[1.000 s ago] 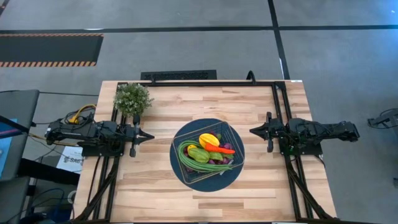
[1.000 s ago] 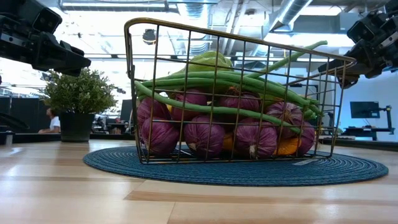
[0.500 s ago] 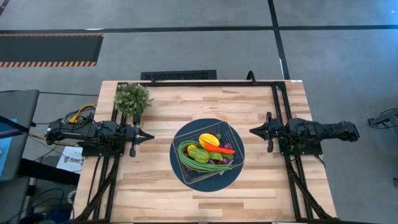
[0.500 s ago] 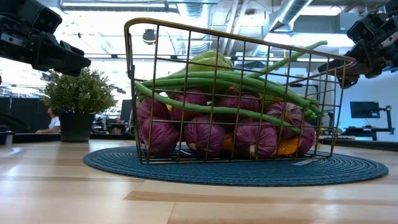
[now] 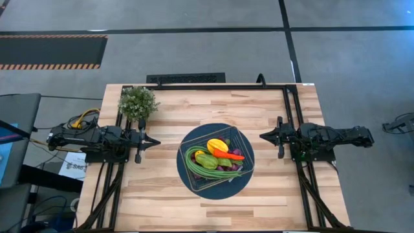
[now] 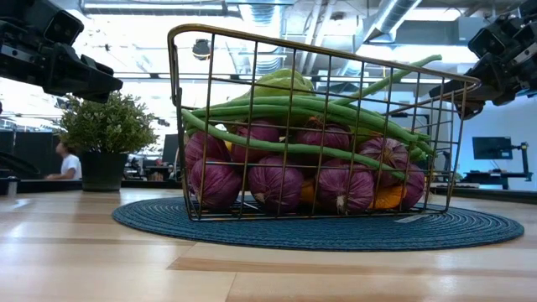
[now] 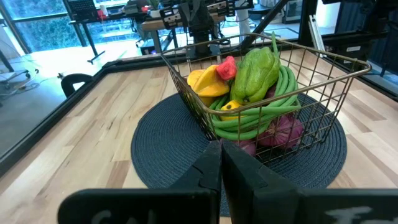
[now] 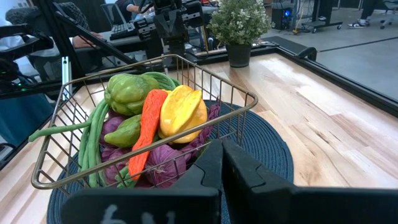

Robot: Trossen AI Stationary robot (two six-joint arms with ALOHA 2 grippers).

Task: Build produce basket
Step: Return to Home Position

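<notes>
- Basket (image 8: 214, 74) at mid-table on the round blue mat (image 6: 336, 228), filled to the rim with produce and touched by neither arm.
- Left tool (image 5: 157, 140) parked off the mat's left side, pressed together and pinching nothing, with a thin seam between its fingers in the left wrist view.
- Right tool (image 5: 262, 136) likewise off the mat's right side, pressed together and empty.
- Purple round pieces (image 6: 277, 180) at the bottom, long green beans (image 6: 319, 109) draped over them, then green pepper (image 8: 127, 92), yellow pepper (image 8: 183, 112) and carrot (image 8: 146, 130) on top.
- Probably light, hollow toy pieces with smooth skins, so likely to slip or roll under a hard pinch.
- Best taken across the narrow middle for the carrot, and across the waist for a pepper.
- Beans probably bendy, with one tip poking past the rim, so liable to snag the wire if dragged.
- Basket itself probably light and stiff. Best held by the top rim wire at a short side, kept level so the pile on top does not slide.
- Potted plant (image 5: 137, 101) near the table's far left corner, well apart from the basket.
- By the look of things, little left beyond the arms settling at rest.
</notes>
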